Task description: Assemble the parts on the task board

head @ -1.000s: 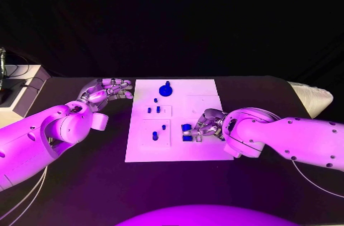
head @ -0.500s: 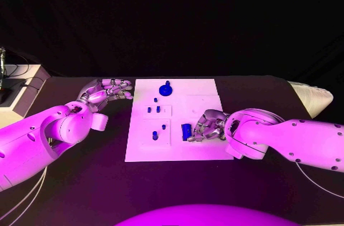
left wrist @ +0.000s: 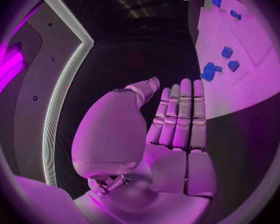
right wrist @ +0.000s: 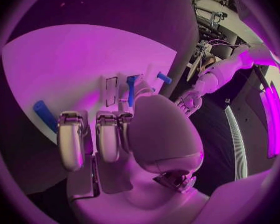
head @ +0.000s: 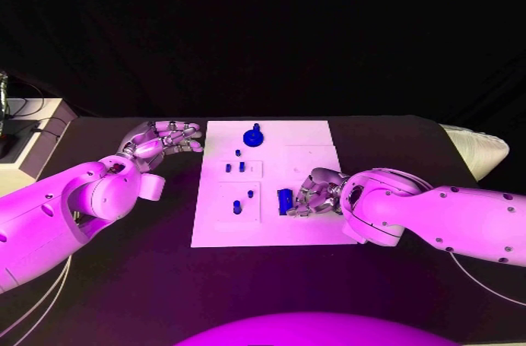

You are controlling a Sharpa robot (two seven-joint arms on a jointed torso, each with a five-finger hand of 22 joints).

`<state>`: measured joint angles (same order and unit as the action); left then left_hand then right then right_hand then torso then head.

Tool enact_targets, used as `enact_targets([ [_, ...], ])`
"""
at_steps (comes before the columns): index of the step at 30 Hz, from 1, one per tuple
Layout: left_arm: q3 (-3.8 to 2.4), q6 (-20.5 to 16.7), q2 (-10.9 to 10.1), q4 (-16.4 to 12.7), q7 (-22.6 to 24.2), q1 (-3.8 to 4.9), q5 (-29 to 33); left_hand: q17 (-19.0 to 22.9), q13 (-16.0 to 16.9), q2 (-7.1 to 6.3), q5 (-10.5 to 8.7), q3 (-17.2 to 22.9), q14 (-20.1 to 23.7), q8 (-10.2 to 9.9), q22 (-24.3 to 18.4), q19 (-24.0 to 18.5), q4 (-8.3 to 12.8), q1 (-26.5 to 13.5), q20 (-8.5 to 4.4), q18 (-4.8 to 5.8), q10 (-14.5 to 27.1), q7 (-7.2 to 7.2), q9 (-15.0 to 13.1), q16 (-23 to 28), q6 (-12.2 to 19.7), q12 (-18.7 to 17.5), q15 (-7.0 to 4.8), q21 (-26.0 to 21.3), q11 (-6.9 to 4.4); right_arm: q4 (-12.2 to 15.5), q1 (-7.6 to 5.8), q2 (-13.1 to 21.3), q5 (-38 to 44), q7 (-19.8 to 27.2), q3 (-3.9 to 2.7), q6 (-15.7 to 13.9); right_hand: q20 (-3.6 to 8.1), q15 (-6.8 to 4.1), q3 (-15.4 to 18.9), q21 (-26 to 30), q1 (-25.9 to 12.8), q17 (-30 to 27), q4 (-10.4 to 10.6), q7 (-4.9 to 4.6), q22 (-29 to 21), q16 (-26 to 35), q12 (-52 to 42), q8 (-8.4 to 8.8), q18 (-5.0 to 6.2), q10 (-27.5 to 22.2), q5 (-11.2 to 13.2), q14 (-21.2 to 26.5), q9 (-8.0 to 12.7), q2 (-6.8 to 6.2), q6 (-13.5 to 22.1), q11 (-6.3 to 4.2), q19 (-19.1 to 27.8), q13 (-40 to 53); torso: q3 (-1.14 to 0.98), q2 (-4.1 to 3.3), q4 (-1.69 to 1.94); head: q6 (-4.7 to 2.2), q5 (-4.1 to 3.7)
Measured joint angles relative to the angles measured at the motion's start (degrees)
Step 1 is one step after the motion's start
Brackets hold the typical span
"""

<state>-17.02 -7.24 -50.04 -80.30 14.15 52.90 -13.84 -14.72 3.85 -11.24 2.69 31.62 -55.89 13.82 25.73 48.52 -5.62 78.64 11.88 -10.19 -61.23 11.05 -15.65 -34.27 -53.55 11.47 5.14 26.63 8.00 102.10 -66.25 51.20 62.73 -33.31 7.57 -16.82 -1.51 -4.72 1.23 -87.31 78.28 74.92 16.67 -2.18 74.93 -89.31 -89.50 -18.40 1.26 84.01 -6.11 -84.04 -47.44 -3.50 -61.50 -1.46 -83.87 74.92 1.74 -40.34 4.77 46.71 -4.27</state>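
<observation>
The white task board (head: 312, 152) lies mid-table. A round blue part with a knob (head: 253, 138) stands near its far edge, and several small blue pegs (head: 236, 206) stand in its left half. A long blue part (head: 285, 201) lies on the board right at the fingertips of my right hand (head: 315, 194). In the right wrist view the fingers of that hand (right wrist: 109, 134) curl down with nothing inside them, and the long part (right wrist: 45, 115) lies just beside them. My left hand (head: 164, 139) hovers off the board's left edge, fingers straight (left wrist: 177, 129), holding nothing.
A pale box (head: 39, 137) stands at the table's left edge and a white padded object (head: 479, 150) at its right edge. Bare black table (head: 263, 285) lies in front of the board.
A second ago my right fingers covered the middle of the long blue part. Now its whole length shows beside the fingertips. The left hand has stayed still.
</observation>
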Motion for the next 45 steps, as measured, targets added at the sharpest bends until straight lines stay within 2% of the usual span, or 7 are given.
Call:
enact_targets([
  [11, 0.00, 0.0, -0.1, 0.0, 0.0, -0.01, 0.0, 0.0, 0.0, 0.00, 0.00, 0.0, 0.0, 0.0, 0.0, 0.0, 0.0, 0.0, 0.00, 0.00, 0.0, 0.00, 0.0, 0.0, 0.0, 0.0, 0.00, 0.0, 0.00, -0.1, 0.15, -0.1, 1.2, -0.7, 0.02, -0.9, 0.27, -0.40, -0.1, -0.3, -0.8, 0.0, -0.1, 0.22, 0.0, 0.0, -0.2, -1.07, 0.00, 0.0, -0.3, 0.0, -0.5, 0.34, -0.2, 0.00, -0.1, 0.0, -0.03, -0.01, -0.03, 0.01, 0.03],
  [23, 0.00, 0.0, -0.1, -0.1, 0.0, -0.02, 0.0, -0.1, 0.0, 0.00, 0.00, 0.0, 0.2, 0.0, 0.0, 0.0, 0.0, 0.0, 0.00, 0.00, 0.0, 0.00, 0.0, 0.0, 0.0, -0.2, 0.20, 0.0, 0.00, 0.1, 0.16, 0.9, -0.5, 0.8, 0.00, 1.7, 0.27, -0.40, 1.4, 0.3, -3.9, 0.0, 0.1, -0.34, 0.0, 0.0, -0.2, -2.00, 0.00, 0.0, 0.2, 0.0, -1.1, -4.49, 0.3, 0.00, -0.1, 0.0, -0.03, -0.01, -0.04, -0.09, -0.04],
  [35, 0.00, 0.0, -0.1, 0.1, -0.1, -0.04, 0.0, -0.2, 0.0, 0.00, 0.00, 0.0, 0.2, 0.0, 0.0, 0.0, 0.0, 0.0, 0.00, 0.00, 0.0, 0.00, 0.0, 0.0, 0.0, -0.2, 0.20, 0.0, 0.00, 2.0, -0.80, 5.4, -3.2, 5.9, -0.51, 2.0, 0.26, 0.04, 0.7, 0.3, -4.5, 0.0, 0.2, -1.63, 0.0, 0.0, -0.2, -0.18, 0.00, -0.1, 0.8, 0.0, 0.1, -5.05, 3.7, 0.54, -0.1, 0.0, -0.03, 0.02, -0.07, -0.37, -0.42],
  [38, 0.00, 0.0, -0.1, 0.1, -0.1, -0.04, 0.0, -0.2, 0.0, 0.00, 0.00, 0.0, 0.2, 0.0, 0.0, 0.0, 0.0, 0.0, 0.00, 0.00, 0.0, 0.00, 0.0, 0.0, 0.0, -0.2, 0.20, 0.0, 0.00, 1.3, -1.99, 7.2, -3.5, 7.2, -0.67, 2.1, 0.17, 0.45, -0.3, -0.2, -4.3, 0.0, 0.1, -2.18, 0.0, 0.0, -0.2, 1.11, 0.00, 0.0, 0.2, 0.0, 0.8, -3.28, 4.2, 1.05, -0.2, 0.0, -0.03, 0.05, -0.10, -0.45, -0.65],
  [40, 0.00, 0.0, -0.1, 0.1, -0.1, -0.04, 0.0, -0.2, 0.0, 0.00, 0.00, 0.0, 0.2, 0.0, 0.0, 0.0, 0.0, 0.0, 0.00, 0.00, 0.0, 0.00, 0.0, 0.0, 0.0, -0.2, 0.20, 0.0, 0.00, 0.3, -2.91, 8.4, -3.6, 8.0, -0.73, 2.5, -0.38, 0.84, -1.8, -0.9, -3.7, 0.0, 0.0, -2.51, 0.0, -0.2, -0.2, 3.07, 0.00, -0.1, -1.3, 0.0, 2.3, -0.26, 5.0, 1.43, -0.1, 0.0, -0.04, 0.06, -0.14, -0.53, -0.87],
  [42, 0.00, 0.0, -0.1, 0.1, -0.1, -0.05, 0.0, -0.2, 0.0, 0.00, 0.00, 0.0, 0.2, 0.0, -0.1, 0.0, 0.0, 0.0, 0.00, 0.00, 0.0, 0.00, 0.0, 0.0, 0.0, -0.2, 0.20, 0.0, 0.00, -0.8, -3.53, 9.4, -3.5, 8.4, -0.80, 3.0, -0.38, 0.96, -2.7, -1.3, -3.0, 0.0, 0.0, -2.52, 0.0, -0.5, -0.2, 4.92, 0.00, 0.1, -2.0, 0.1, 4.2, 1.18, 5.0, 1.76, -0.1, 0.0, -0.02, 0.06, -0.17, -0.60, -1.09],
  [45, 0.00, 0.0, -0.1, 0.1, 0.0, -0.08, 0.0, -0.5, 0.1, 0.00, 0.00, 0.0, 0.2, 0.0, -0.3, 0.1, 0.0, 0.0, 0.12, 0.00, -0.8, 0.00, 0.0, 0.0, 0.0, -0.2, 0.20, -0.4, 0.25, -2.1, -3.99, 10.5, -3.1, 8.8, -0.80, 3.9, -0.79, 1.29, -3.5, -1.7, -2.9, 0.0, -0.2, -3.08, 0.0, -0.5, -0.2, 6.71, 0.00, -0.1, -2.4, 0.0, 6.5, 1.99, 4.4, 1.96, -0.1, 0.1, -0.02, 0.06, -0.19, -0.85, -1.50],
])
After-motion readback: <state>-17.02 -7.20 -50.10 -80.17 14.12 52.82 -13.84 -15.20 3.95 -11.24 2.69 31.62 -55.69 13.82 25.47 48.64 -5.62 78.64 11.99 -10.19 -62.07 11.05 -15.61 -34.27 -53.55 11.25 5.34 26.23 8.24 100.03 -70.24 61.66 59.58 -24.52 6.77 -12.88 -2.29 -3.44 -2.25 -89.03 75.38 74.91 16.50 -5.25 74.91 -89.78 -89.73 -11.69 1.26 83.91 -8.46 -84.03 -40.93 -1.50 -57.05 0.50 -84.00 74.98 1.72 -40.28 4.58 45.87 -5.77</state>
